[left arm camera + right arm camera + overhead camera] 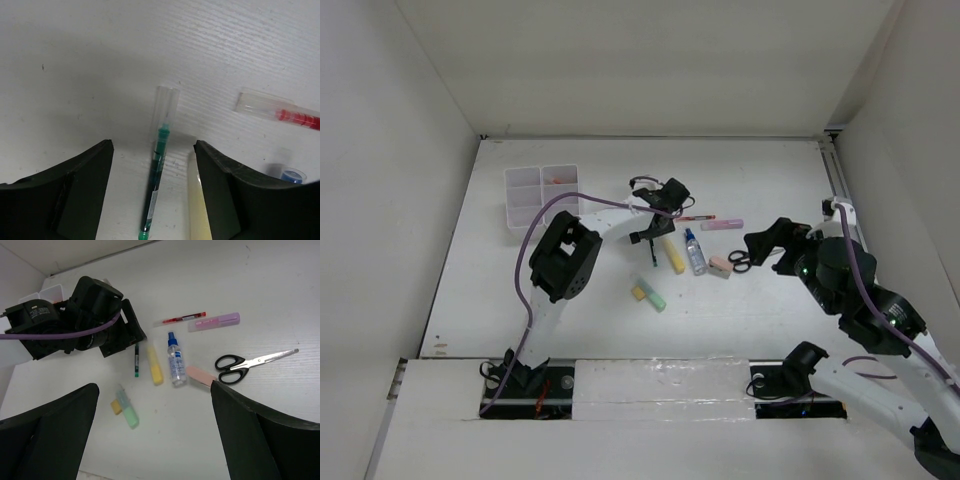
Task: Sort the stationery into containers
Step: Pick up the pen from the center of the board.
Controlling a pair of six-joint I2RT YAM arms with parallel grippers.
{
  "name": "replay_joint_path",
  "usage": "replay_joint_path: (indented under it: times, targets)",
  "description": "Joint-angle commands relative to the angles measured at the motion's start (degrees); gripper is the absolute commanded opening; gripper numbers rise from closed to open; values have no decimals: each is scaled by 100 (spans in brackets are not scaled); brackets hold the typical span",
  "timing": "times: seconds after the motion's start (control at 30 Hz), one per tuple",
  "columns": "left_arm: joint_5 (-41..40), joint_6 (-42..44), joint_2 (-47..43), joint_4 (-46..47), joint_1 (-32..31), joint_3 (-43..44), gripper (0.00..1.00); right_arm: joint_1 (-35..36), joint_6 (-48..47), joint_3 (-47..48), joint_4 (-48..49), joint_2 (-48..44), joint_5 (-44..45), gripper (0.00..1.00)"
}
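A dark green pen (157, 175) lies on the table between the fingers of my left gripper (153, 146), which stands open around it without touching it; the same pen (653, 255) pokes out below that gripper (653, 238) in the top view. Beside it lie a yellow highlighter (673, 255), a blue-capped bottle (695, 251), a pink eraser (721, 266) and scissors (740, 262). Behind them are a red pen (695, 218) and a pink highlighter (722, 224). My right gripper (767, 243) hovers open by the scissors (240, 365), holding nothing.
A green highlighter (651, 294) and a tan eraser (638, 293) lie together nearer the front. The white organiser tray (525, 200) stands at the back left, with a small orange item (555, 181) in one compartment. White walls close in the table on three sides.
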Motion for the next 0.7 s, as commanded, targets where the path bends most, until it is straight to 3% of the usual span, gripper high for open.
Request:
replay_joint_path:
  times: [0.0, 0.17, 0.43, 0.57, 0.6, 0.67]
  targets:
    - [-109, -227, -63, -238, 11, -119, 62, 51, -79, -35, 248, -53, -75, 100]
    - [-232, -376, -10, -370, 11, -119, 57, 51, -79, -35, 301, -53, -75, 100]
    - [-30, -376, 95, -318, 11, -356, 39, 51, -131, -35, 301, -53, -75, 100]
    - [111, -376, 157, -212, 11, -462, 20, 51, -131, -35, 301, -105, -75, 100]
    - [181, -376, 209, -151, 81, -514, 3, 51, -131, -35, 301, -106, -75, 100]
    - [243, -315, 210, -80, 134, -663, 0, 51, -131, -35, 301, -106, -75, 100]
